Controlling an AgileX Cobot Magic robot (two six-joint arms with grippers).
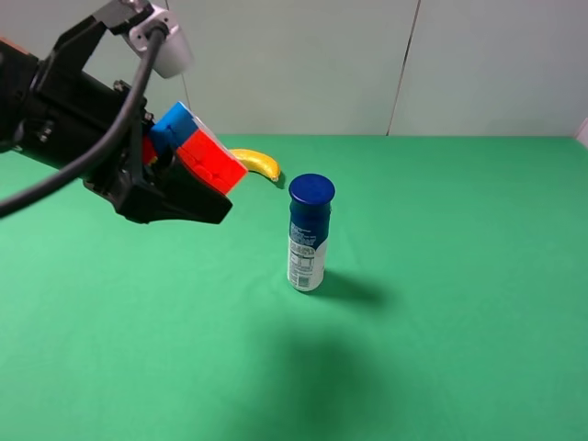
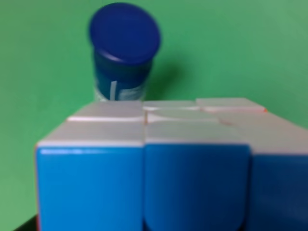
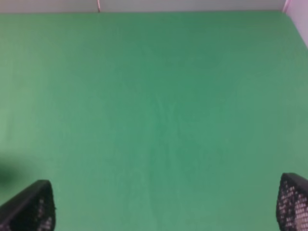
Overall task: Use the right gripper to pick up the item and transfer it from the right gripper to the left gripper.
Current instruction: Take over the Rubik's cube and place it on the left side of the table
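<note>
The green table (image 1: 441, 349) ran back to a pale wall (image 1: 294, 64); the left claw (image 1: 188, 176) gripped the item (image 1: 200, 152) aloft; the right claw (image 3: 161, 207) gaped.

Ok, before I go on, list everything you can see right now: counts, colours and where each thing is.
puzzle cube: one; blue, red-orange and white faces showing; held in the air at the left
bottle: one; white with a blue cap; upright near the middle
banana: one; yellow; lying behind the bottle, toward the back wall
table: one; green cloth; under everything
left gripper: one; black; shut on the puzzle cube
right gripper: one; black; open, holding nothing, over bare cloth; seen only in its wrist view
</note>
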